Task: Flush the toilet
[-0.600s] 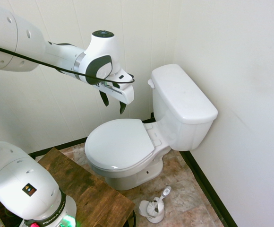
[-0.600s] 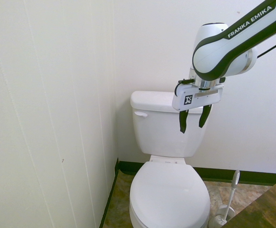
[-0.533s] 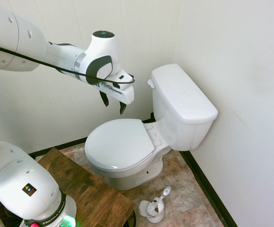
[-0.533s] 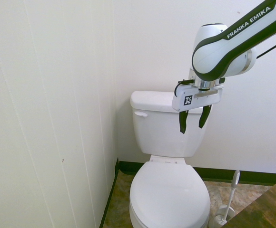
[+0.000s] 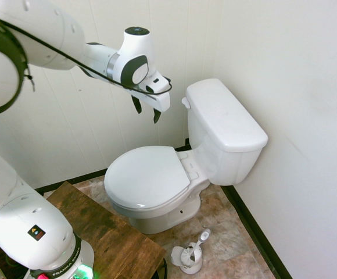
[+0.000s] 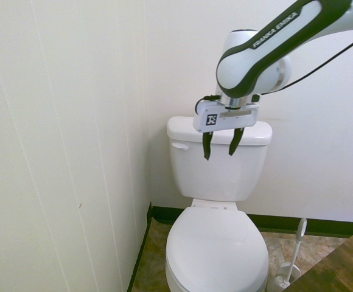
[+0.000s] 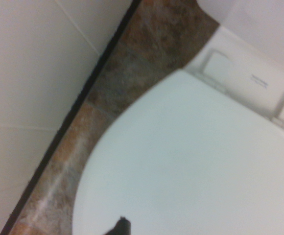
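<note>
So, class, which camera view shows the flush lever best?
The second exterior view: the flush lever faces the camera, unobstructed, on the tank's front. The first exterior view shows just a small part beside the tank; the wrist view misses it.

Toilet: glossy, smooth white ceramic. Tank lid: same smooth finish. Table: brown wood, visible grain. Floor: mottled, stone-look surface. 2 fingers: dark, matt. Toilet brush: white, plastic in appearance. Panelled wall: matt, grooved.
</note>
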Available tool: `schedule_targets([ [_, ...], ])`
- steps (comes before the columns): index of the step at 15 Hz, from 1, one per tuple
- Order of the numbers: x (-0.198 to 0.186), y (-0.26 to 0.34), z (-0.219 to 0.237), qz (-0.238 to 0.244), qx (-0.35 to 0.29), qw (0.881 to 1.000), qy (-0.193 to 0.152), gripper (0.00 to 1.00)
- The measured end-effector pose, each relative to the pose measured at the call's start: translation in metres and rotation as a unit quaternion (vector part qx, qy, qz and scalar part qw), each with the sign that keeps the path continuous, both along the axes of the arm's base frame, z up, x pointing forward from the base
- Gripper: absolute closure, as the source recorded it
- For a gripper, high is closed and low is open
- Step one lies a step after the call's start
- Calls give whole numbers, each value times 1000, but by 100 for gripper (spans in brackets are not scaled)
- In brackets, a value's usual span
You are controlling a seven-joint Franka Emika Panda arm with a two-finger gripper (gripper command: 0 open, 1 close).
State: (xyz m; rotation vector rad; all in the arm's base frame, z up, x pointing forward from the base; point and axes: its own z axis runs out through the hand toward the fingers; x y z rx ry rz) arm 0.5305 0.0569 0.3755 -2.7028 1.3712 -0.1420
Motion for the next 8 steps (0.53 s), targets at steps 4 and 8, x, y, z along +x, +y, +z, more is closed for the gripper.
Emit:
schedule_targets([
  [4, 74, 15, -10, -51, 14, 998, -23, 100],
  [8, 125, 10, -27, -92, 11, 995, -33, 100],
])
